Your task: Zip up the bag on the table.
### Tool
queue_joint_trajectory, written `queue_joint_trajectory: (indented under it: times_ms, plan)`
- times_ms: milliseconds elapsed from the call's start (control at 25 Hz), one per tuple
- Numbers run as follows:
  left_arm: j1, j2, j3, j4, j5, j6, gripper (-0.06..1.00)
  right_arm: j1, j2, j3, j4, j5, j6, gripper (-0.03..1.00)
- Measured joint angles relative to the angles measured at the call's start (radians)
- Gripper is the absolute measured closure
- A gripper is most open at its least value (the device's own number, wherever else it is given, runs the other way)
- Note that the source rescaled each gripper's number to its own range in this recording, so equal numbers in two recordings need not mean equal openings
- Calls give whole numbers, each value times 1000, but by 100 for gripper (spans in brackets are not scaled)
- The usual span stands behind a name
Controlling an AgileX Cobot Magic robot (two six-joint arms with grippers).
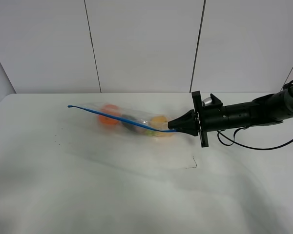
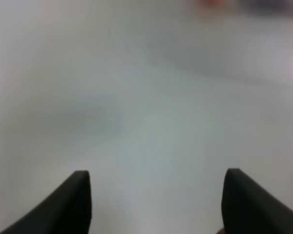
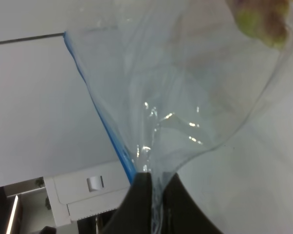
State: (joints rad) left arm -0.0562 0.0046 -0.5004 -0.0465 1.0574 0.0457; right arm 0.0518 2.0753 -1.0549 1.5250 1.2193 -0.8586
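Note:
The clear bag (image 1: 129, 121) lies on the white table (image 1: 136, 195) just behind its middle, with an orange (image 1: 108, 116), a dark eggplant (image 1: 132, 123) and a yellow pear (image 1: 159, 122) showing through. Its blue zipper strip (image 1: 112, 117) runs from its free left end to my right gripper (image 1: 175, 126), which is shut on the bag's right end. The right wrist view shows the gripper (image 3: 156, 183) pinching the plastic (image 3: 185, 73) next to the blue strip (image 3: 97, 107). My left gripper (image 2: 156, 195) is open and empty over blurred white table, outside the exterior high view.
A black cable (image 1: 254, 144) loops down from the right arm onto the table. A small dark mark (image 1: 191, 165) sits on the tabletop in front of the bag. Grey wall panels stand behind the table's far edge.

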Motion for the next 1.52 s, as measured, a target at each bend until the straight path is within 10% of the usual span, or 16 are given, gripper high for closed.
queue_joint_trajectory:
  times_ms: [120,320,440,1000,1520]
  plan:
    - [0,-7,0,0,3,0,10,0,0,0,-19,0,0,86]
    - [0,-7,1,0,3,0,10,-17,0,0,-69,0,44,23]
    - [0,-7,3,0,2,0,10,-63,0,-9,-132,-13,93,9]
    - [0,-7,4,0,1,0,10,-66,-166,-584,-1322,-53,767,6]
    - [0,-7,4,0,1,0,10,-69,-409,-246,-1408,-10,802,6]
